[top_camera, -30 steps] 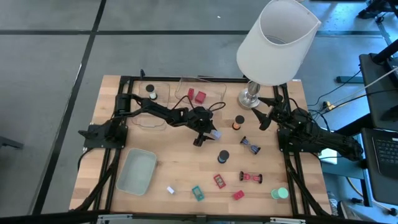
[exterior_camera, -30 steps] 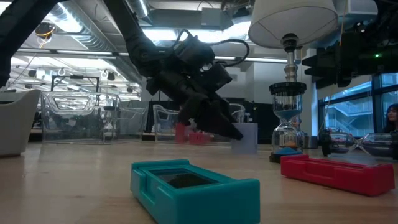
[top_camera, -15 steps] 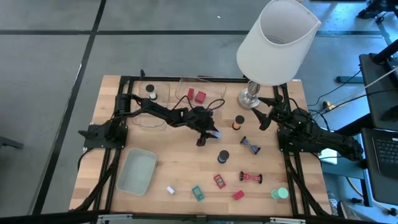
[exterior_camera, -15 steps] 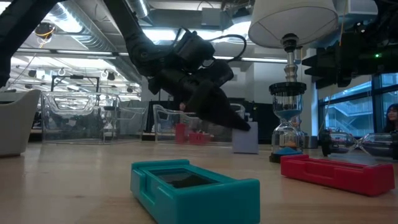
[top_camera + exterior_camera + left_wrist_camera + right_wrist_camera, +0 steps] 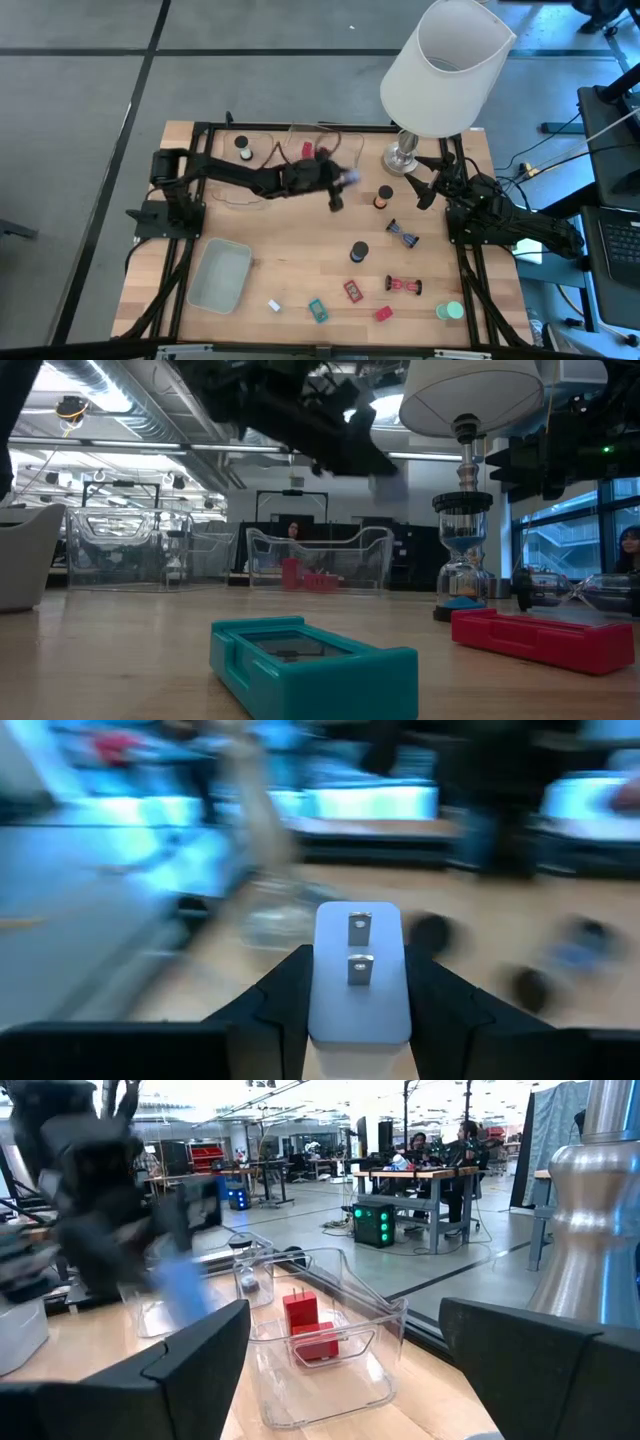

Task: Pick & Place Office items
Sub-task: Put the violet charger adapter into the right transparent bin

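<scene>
From above I see the wooden desk (image 5: 290, 270) with the big white lamp (image 5: 445, 65) standing at its far right, its silver base (image 5: 402, 156) near my right arm. The pale green tray (image 5: 221, 275) lies on the near left part of the desk, and two clear trays sit along the far edge: one (image 5: 240, 195) under my left arm, the other (image 5: 325, 1345) holding two red blocks (image 5: 305, 1325), as my right wrist view shows. My left gripper (image 5: 340, 183) hangs above the desk just beside that far clear tray, its fingers (image 5: 285, 995) clamped on a pale blue plug adapter (image 5: 360, 970) with two metal prongs pointing forward; in the low view the arm is up high and well off the surface. My right gripper (image 5: 428, 180) waits at the right side beside the lamp base, its fingers (image 5: 200, 1350) spread wide apart with nothing between them. The rest of the office items lie scattered over the near right half: a teal block (image 5: 318, 310), a red block (image 5: 353, 291) just beside it, a smaller red piece (image 5: 383, 313), a red hourglass and a blue one lying on their sides, a standing hourglass with a black top, another with orange sand (image 5: 384, 195), a green round piece (image 5: 451, 311) near the right edge, and a small white piece (image 5: 273, 305) near the green tray. One more black-topped hourglass (image 5: 243, 147) sits at the far left.
</scene>
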Action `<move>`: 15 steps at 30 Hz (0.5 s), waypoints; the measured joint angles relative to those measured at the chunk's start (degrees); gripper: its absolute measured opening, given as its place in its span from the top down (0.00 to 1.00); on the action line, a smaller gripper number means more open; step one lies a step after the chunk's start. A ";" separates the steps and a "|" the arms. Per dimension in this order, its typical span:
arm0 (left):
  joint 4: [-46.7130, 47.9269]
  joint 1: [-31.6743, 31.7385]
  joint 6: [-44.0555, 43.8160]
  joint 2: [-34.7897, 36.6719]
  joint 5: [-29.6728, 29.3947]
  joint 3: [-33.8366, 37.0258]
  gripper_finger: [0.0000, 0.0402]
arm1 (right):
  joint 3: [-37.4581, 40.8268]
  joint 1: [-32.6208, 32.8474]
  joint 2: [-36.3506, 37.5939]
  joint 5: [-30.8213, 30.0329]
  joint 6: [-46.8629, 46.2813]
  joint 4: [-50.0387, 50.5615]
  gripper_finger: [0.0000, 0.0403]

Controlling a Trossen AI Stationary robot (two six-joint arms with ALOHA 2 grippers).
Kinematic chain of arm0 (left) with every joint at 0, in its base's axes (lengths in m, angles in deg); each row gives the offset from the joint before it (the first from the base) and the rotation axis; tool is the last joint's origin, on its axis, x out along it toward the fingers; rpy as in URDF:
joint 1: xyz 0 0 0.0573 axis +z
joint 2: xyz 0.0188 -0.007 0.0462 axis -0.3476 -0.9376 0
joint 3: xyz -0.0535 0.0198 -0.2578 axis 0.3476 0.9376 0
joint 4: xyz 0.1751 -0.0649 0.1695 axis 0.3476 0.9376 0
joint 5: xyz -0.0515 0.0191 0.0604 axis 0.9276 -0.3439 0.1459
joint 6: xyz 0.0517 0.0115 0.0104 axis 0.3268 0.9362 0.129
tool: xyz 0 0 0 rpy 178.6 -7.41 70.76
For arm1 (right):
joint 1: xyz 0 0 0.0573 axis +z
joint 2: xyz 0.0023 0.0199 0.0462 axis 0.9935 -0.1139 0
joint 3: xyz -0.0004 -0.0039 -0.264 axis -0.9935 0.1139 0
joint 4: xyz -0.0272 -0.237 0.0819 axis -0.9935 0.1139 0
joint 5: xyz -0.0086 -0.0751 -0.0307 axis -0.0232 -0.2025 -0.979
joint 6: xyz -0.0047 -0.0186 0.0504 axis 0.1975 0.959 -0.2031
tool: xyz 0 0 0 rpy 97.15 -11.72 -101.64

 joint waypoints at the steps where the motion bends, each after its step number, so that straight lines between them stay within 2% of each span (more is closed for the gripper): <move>1: 0.27 0.61 0.66 0.77 -3.18 0.00 0.70 | 0.00 -0.01 0.00 0.00 0.00 0.03 0.19; 3: 1.20 2.37 0.70 1.76 -8.17 0.00 0.70 | 0.00 -0.01 0.00 0.00 0.00 0.02 0.19; 5: 1.38 4.86 -1.34 1.94 -9.83 0.00 0.70 | 0.01 -0.01 0.00 0.00 0.00 0.02 0.19; 9: 2.44 10.00 -7.92 0.41 -7.80 0.00 0.70 | 0.00 0.02 0.00 -0.03 0.00 0.04 0.19; 15: 3.23 14.62 -13.08 -4.42 -7.00 0.04 0.70 | 0.02 -0.01 0.00 -0.06 0.00 0.04 0.19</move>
